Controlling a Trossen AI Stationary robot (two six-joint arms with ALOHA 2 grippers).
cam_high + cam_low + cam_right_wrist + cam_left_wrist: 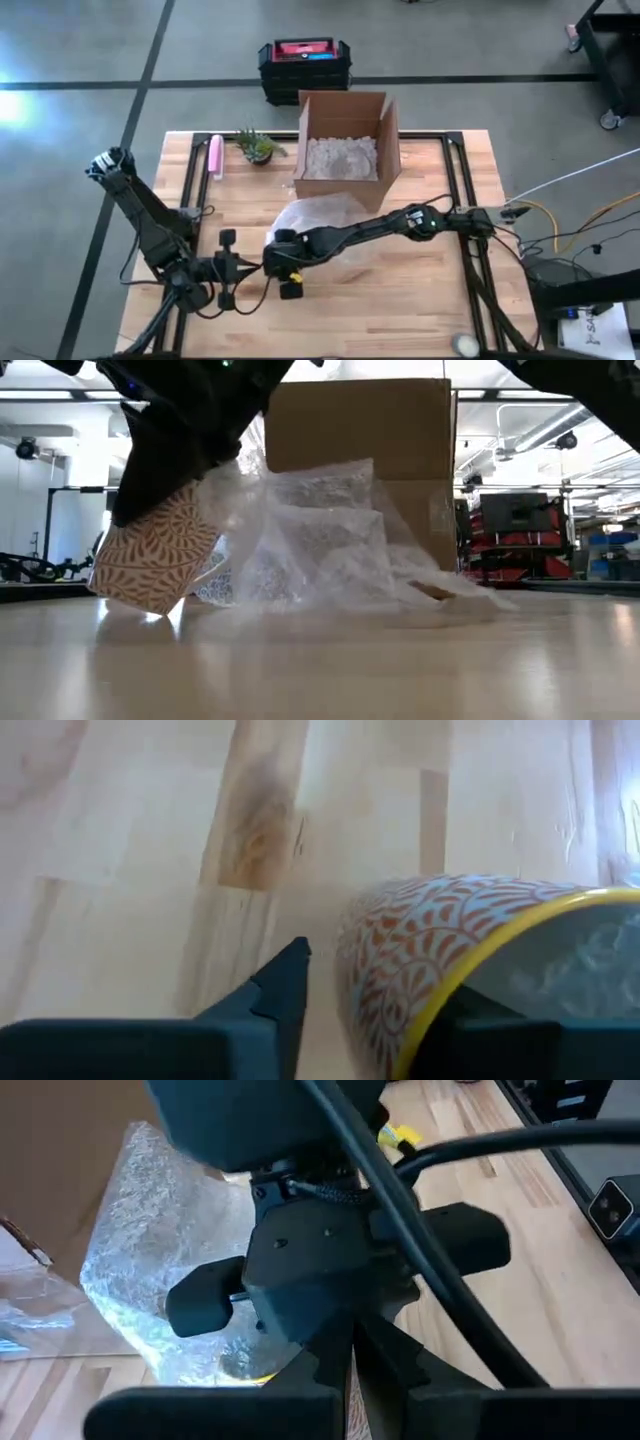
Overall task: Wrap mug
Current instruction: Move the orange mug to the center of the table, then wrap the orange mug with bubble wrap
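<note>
1. We see the mug (155,560), patterned in orange leaf shapes on pale ground with a yellow rim, tilted with its lower corner at or just above the desk (400,310) near the front middle, at the near edge of the bubble wrap (330,540).
2. The right gripper (290,285) is at the mug's rim: in the right wrist view one finger (270,1000) lies outside the patterned wall (420,960) and the other sits inside the mouth, so the fingers stand apart with the mug's wall loosely between them.
3. The bubble wrap, a clear crumpled sheet, lies on the desk (400,660) between the mug and the cardboard box (345,145); in the low view it rises in folds just beside and behind the mug.
4. The right arm (400,222) reaches from the desk's right side across the wrap toward the front middle.
5. The left gripper (228,270) waits just to the left of the right gripper, near the front edge; we cannot tell from these views whether its fingers are spread or pressed together. The left wrist view is mostly filled by the right arm's dark housing (330,1270), with wrap (150,1230) behind it.
6. The cardboard box stands open at the back middle of the desk, with pale packing material (340,157) inside.
7. A small potted plant (258,147) and a pink object (215,155) sit left of the box.
8. A black and red case (305,65) rests on the floor behind the desk.
</note>
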